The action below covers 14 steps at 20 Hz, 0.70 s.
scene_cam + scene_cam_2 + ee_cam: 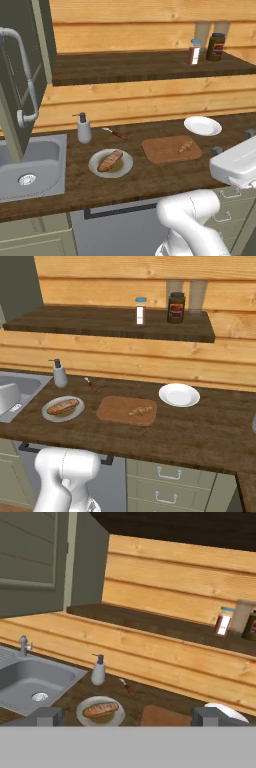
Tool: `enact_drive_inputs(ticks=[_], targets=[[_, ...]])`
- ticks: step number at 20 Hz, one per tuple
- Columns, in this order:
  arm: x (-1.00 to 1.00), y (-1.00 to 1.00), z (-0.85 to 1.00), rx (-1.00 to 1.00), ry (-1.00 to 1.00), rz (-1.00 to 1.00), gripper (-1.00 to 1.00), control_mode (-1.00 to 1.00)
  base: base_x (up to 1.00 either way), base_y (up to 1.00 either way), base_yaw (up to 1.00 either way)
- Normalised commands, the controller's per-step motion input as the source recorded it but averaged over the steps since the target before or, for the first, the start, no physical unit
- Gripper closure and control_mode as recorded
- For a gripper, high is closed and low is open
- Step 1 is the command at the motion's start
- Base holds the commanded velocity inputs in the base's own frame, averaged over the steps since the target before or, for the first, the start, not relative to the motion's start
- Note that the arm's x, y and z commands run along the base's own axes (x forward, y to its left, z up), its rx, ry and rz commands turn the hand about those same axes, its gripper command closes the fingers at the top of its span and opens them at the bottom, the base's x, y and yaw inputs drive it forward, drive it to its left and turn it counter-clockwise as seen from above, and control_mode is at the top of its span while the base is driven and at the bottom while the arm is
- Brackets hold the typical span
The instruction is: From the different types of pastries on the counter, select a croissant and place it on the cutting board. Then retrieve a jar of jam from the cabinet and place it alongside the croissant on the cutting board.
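counter (210,431): dark wood grain, running across in front of me, pale drawers under it.
cutting board (112,411): flat on the counter, between the grey plate and the white plate.
croissant (140,411): small, lying on the right part of the board.
grey plate (47,414): left of the board, a long baguette (62,405) on it.
white plate (179,395): right of the board, apart from it.
soap dispenser (59,374): by the sink (25,382), a small knife (90,385) near it.
shelf (90,323): carries a blue-capped bottle (141,311) and a dark brown jar (176,307).

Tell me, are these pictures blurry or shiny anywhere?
Left base view: even, soft light, no glare; the croissant on the cutting board looks small and fuzzy. Right base view: the white plate is bright but not shiny. Hand view: the jars on the shelf look blurred.
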Motion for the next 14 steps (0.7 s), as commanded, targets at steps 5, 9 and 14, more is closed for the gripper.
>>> enact_drive_inputs(ticks=[5, 9, 14], targets=[[0.0, 0.0, 0.0, 0.0, 0.0, 0.0, -1.0, 1.0, 0.0, 0.0, 0.0], [0.0, 0.0, 0.0, 0.0, 0.0, 0.0, -1.0, 1.0, -0.5, 0.01, 0.0], [0.0, 0.0, 0.0, 0.0, 0.0, 0.0, -1.0, 1.0, -1.0, 0.01, -0.01]])
